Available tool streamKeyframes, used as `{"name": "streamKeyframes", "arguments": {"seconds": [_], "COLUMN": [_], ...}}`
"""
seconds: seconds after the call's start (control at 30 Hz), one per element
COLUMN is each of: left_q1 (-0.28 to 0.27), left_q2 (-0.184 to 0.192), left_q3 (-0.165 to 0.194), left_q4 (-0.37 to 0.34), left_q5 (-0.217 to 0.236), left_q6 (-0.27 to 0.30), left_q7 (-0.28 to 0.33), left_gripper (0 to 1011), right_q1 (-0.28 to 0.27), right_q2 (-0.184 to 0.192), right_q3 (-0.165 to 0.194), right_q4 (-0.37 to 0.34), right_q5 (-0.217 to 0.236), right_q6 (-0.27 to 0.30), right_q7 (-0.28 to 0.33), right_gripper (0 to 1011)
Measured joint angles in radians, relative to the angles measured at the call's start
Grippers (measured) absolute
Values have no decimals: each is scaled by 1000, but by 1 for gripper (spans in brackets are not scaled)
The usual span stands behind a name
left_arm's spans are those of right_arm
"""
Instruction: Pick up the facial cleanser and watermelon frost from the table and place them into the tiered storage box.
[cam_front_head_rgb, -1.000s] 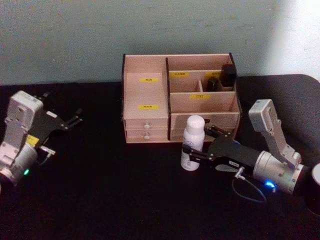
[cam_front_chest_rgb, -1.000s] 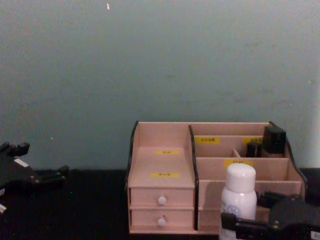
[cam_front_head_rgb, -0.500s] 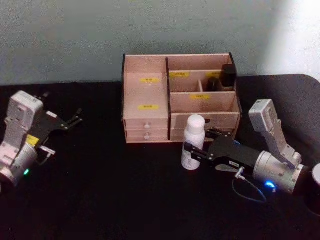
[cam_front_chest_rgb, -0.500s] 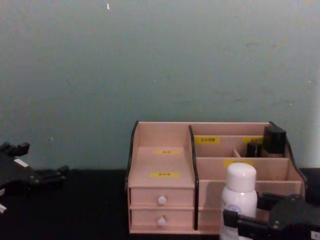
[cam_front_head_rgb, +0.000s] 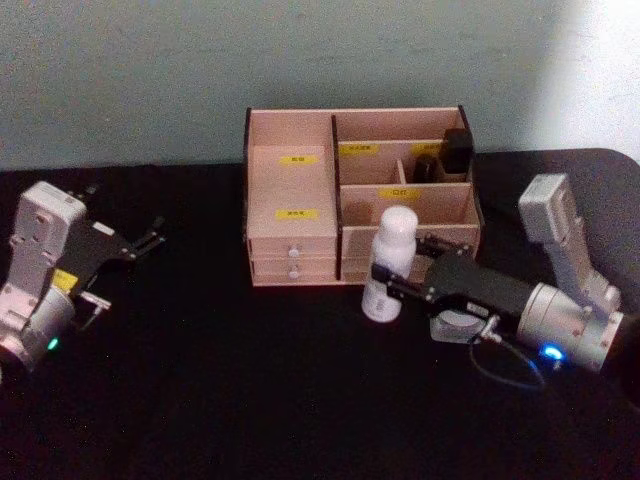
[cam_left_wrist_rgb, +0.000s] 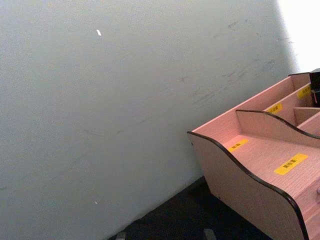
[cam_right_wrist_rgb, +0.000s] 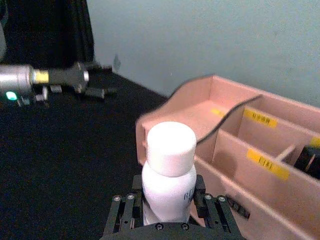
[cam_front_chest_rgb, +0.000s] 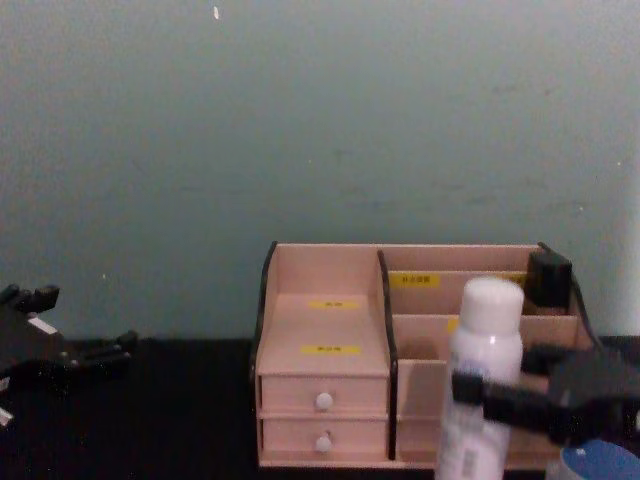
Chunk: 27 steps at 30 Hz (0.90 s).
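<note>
Largest, tiered storage box (cam_front_head_rgb: 288, 185), mid-table: two small dark bottles (cam_front_head_rgb: 455, 150) stand in its rear right compartment. Right gripper (cam_front_head_rgb: 395, 282), clamped on the facial cleanser (cam_front_head_rgb: 392, 245), which stands upright just before the box's right half. I judge the first carry in hand; next it needs raising over the front wall. Left gripper (cam_front_head_rgb: 150, 232), parked far left, fingers spread. Watermelon frost (cam_front_chest_rgb: 600, 465), blue lid, low beside my right arm, not yet picked.

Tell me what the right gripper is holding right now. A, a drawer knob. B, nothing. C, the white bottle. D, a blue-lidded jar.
C: the right gripper is shut on the white bottle, gripping its body below the cap.
</note>
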<state>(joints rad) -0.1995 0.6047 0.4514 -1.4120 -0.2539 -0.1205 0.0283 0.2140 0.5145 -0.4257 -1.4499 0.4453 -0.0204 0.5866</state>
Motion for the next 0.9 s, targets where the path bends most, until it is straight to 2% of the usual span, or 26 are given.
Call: {"name": "streamKeyframes", "arguments": {"seconds": [0.17, 0.37, 0.47, 0.9], "left_q1": [0, 0, 0, 0], "left_q2": [0, 0, 0, 0], "left_q3": [0, 0, 0, 0], "left_q4": [0, 0, 0, 0], "left_q5": [0, 0, 0, 0], "left_q6": [0, 0, 0, 0], "left_q7": [0, 0, 0, 0], "left_gripper": [1001, 1001, 1001, 1001], "right_q1": [15, 73, 122, 251], "right_q2": [6, -23, -52, -143], "right_q3": [30, 47, 47, 29], "right_q4": [-42, -27, 13, 190], "right_q5": [45, 53, 35, -39], "right_q6": [14, -1, -22, -56], "right_q7": [-1, -36, -59, -95], "right_gripper": [592, 593, 593, 592]}}
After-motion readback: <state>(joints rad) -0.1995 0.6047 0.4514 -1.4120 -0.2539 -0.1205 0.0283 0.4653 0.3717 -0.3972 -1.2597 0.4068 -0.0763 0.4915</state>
